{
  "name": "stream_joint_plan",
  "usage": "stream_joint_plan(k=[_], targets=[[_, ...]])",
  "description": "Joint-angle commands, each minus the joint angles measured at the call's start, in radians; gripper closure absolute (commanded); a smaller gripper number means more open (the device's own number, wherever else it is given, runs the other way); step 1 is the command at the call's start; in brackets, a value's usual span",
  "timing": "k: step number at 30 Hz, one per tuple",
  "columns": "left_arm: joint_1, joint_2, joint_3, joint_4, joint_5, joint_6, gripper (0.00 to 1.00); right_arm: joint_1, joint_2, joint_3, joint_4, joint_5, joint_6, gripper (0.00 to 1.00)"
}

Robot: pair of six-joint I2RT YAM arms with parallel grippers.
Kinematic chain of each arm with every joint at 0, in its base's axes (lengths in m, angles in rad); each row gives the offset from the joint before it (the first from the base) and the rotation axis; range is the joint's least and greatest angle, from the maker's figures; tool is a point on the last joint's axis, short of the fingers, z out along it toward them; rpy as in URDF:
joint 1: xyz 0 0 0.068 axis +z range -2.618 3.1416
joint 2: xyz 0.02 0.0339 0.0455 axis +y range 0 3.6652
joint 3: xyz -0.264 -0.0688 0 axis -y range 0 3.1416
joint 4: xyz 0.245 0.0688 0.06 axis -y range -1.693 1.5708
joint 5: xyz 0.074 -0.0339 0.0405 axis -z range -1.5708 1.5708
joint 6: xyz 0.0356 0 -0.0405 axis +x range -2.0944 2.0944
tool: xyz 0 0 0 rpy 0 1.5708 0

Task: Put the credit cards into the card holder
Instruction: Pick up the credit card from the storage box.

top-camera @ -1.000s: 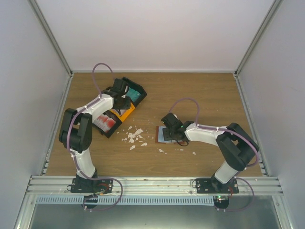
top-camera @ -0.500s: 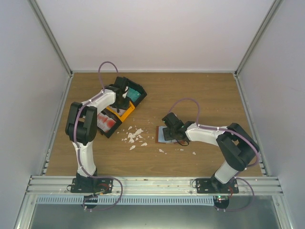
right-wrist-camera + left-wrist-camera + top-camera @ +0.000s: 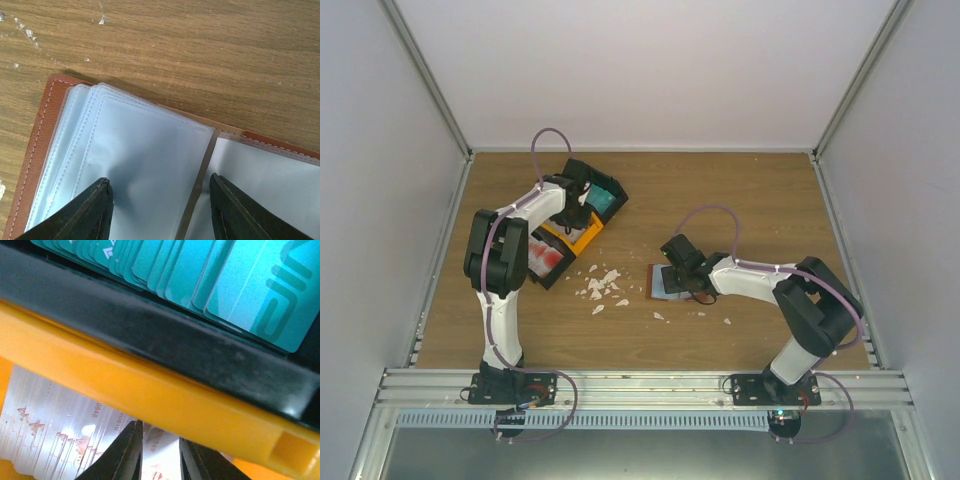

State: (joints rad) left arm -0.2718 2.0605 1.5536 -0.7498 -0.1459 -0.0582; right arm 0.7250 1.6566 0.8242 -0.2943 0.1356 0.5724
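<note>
Right now my left claw (image 3: 159, 436) is dipped into the middle bin of the black-and-orange tray (image 3: 150, 395). Its two fingers are drawn close together with a narrow gap between them. A whitish-grey card (image 3: 161, 452) printed in red shows in that gap, but I cannot tell whether I am pinching it or only straddling it. More whitish-grey cards (image 3: 50, 425) of the same kind lie fanned out just beside this claw, in the same bin. Beyond it, across the orange wall and a black wall, the teal cards (image 3: 210, 275) sit stacked in the far bin. The overhead view shows the red-and-white cards (image 3: 542, 258) in the third bin, on the nearer side of this claw. My right claw (image 3: 159, 180) is well apart from the tray, low over the card holder (image 3: 42, 135), with its fingers spread wide and nothing between them. The brown holder lies open on the wooden worktop (image 3: 200, 50) directly under this claw. Its clear sleeves (image 3: 145, 140) face up, and both fingertips sit over them, one on each side of the fold. White scraps (image 3: 603, 285) are scattered on the worktop between my two claws, nearer the holder.
</note>
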Motion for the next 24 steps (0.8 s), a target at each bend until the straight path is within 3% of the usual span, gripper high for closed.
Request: stream_joint_plan(k=[1,11,24], targets=[[0.005,-0.002,0.002,-0.026,0.040,0.007,0.78,-0.026,0.094,-0.067,-0.122,0.002,0.003,0.46],[-0.001,0.016,-0.005,-0.033,0.006,-0.011,0.71,-0.027,0.082,-0.072,-0.114,0.006,0.011,0.46],[-0.045,-0.022,-0.030,-0.064,0.043,-0.041,0.85,-0.028,0.077,-0.065,-0.120,0.016,0.020,0.46]])
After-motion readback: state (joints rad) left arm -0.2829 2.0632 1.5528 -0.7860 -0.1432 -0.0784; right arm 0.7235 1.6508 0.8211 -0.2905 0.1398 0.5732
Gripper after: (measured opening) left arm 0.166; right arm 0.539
